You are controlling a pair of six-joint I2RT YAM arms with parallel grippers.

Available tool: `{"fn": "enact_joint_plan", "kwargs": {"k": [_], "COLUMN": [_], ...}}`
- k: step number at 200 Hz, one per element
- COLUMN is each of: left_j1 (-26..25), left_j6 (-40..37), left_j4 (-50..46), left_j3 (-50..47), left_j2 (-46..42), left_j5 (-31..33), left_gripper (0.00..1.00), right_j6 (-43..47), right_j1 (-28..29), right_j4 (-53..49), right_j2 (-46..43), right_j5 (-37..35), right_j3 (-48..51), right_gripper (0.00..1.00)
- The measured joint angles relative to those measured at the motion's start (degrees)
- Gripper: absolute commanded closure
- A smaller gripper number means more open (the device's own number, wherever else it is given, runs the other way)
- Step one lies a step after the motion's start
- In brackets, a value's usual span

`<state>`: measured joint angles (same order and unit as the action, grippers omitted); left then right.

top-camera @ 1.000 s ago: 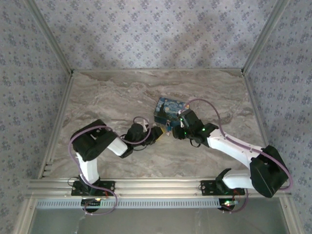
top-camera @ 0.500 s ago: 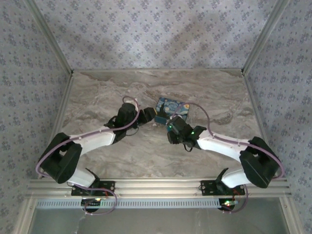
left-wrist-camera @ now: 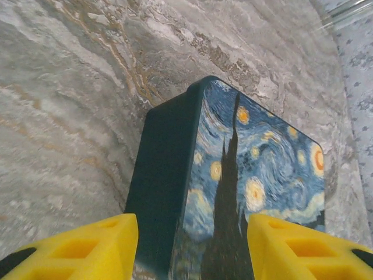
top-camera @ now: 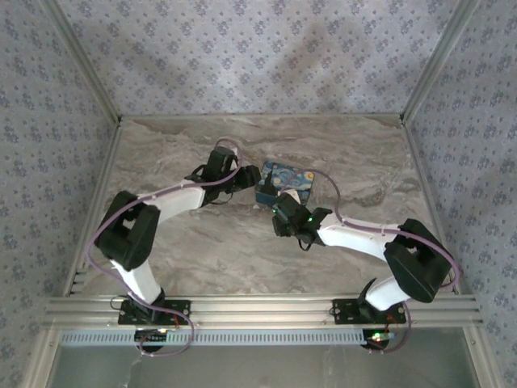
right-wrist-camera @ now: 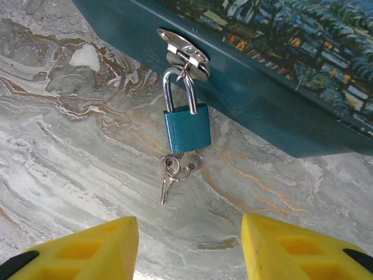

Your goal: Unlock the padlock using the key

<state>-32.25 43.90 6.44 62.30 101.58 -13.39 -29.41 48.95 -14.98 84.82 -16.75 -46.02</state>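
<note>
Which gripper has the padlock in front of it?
The right gripper: the padlock hangs on the box latch ahead of its open jaws. The left gripper faces the box's plain side.

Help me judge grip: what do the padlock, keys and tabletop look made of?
Padlock: likely metal body with satin teal coating; its shackle is polished, steel-like, with bright glints. Keys: silvery shiny metal. Tabletop: veined marble look, smooth; stone or printed laminate, cannot tell.

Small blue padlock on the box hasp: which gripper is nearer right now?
Right. The right gripper, open, faces the small blue padlock head-on; the left gripper, open, faces the left end of the blue swirl-printed box.
</note>
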Motion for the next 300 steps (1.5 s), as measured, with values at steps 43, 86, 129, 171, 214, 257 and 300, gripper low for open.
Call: {"fn": "enact_joint_plan", "kwargs": {"k": [43, 86, 129, 171, 214, 257, 300], "left_j1": [-0.07, -1.49, -2.60, -2.64, -2.62, -2.58, -2.36], "left_j6": [-0.37, 1.20, 2.89, 3.13, 3.34, 3.74, 3.96], "left_j4": [-0.24, 1.99, 4.04, 4.13, 4.26, 4.52, 5.42], "left_j3": [3.28, 2.60, -0.98, -1.95, -1.95, -1.95, -1.95], "left_j2": [4.87, 4.94, 4.26, 2.60, 2.23, 2.23, 2.23], "left_j5": [-4.07, -5.77, -6.58, -6.56, -6.36, -6.36, -6.36], "left_gripper": [0.49, 0.51, 0.51, 0.51, 0.51, 0.51, 0.51], "right_j6": [0.00, 0.28, 0.48, 0.13, -2.16, -4.11, -4.72], "right_j1": [-0.72, -1.97, -1.95, -1.38, 0.52, 1.09, 1.09], "right_j4": [-0.02, -0.09, -0.09, -1.14, -3.96, -5.88, -6.69], "right_j2": [0.00, 2.10, 5.79, 7.58, 11.34, 14.05, 16.31], "right_j5": [0.46, 0.72, 0.33, -2.67, -5.79, -7.74, -8.17], "right_j3": [0.02, -0.70, -2.56, -5.16, -7.87, -9.33, -10.84], "right_gripper": [0.48, 0.48, 0.47, 0.50, 0.56, 0.58, 0.62]}}
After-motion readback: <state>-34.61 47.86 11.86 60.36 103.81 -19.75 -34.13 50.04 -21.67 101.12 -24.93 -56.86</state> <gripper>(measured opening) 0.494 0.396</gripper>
